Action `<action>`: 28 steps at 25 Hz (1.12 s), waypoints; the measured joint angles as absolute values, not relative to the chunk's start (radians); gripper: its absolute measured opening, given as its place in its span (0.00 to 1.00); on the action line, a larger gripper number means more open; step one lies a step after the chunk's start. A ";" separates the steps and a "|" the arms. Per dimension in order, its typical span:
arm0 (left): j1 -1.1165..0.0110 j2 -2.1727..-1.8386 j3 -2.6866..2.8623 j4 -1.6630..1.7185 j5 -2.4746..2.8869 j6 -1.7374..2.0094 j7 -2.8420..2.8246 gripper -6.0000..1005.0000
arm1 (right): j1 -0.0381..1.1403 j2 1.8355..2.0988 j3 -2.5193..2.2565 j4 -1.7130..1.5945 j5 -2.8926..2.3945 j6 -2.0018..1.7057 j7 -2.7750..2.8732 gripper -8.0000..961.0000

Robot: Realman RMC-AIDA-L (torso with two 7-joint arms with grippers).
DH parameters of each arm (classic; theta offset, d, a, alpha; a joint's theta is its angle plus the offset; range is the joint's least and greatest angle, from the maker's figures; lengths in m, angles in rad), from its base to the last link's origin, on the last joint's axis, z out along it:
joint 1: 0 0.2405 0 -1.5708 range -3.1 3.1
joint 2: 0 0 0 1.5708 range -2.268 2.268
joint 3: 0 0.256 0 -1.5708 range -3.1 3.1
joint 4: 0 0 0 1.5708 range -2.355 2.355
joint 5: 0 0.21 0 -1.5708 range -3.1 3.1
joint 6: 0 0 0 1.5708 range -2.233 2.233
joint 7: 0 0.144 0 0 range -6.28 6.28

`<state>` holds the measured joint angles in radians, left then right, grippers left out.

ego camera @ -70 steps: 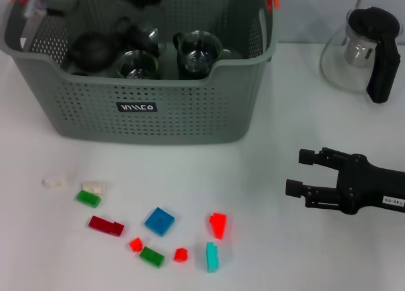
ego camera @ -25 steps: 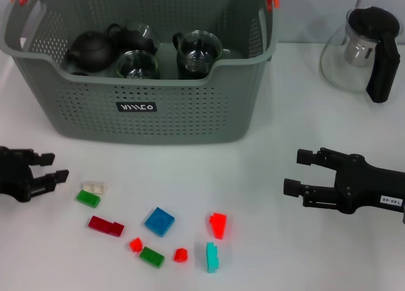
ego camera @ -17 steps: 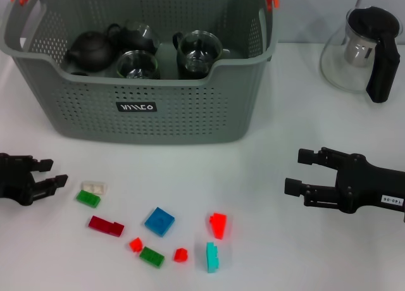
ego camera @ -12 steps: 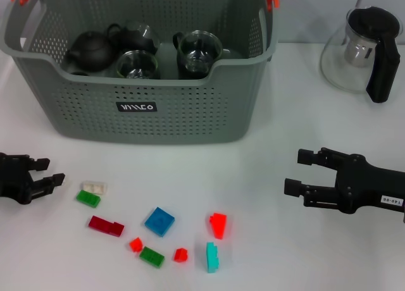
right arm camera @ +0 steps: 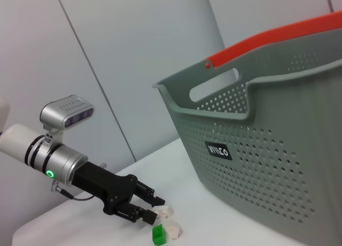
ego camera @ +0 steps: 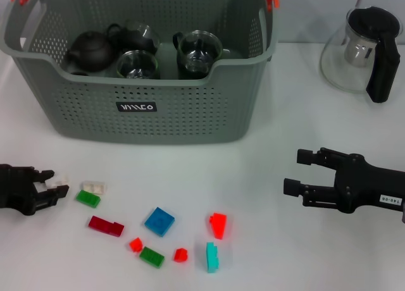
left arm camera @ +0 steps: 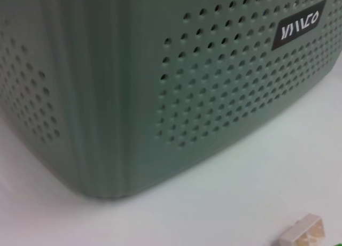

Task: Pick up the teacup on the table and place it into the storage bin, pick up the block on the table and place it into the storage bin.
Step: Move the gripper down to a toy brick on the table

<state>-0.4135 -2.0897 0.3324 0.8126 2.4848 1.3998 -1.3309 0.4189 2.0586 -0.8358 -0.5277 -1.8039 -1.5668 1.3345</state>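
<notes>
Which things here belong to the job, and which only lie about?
Job: storage bin; white block between the left hand fingers; loose blocks, e.g. blue block; cups already in the bin.
Lying about: glass teapot; right hand, idle.

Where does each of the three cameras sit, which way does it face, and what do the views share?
Head view: above, looking down at the storage bin, scattered blocks, left gripper and right gripper.
Left wrist view: low, close to the bin wall, white block at the edge; no jaws visible.
Right wrist view: low, across the table toward the left gripper.
Shared: the bin's black label.
</notes>
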 joint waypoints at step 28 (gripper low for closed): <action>-0.421 -2.099 0.341 0.849 2.486 1.391 -1.407 0.10 | 0.423 2.057 -0.834 -0.526 -1.819 -1.567 1.335 0.97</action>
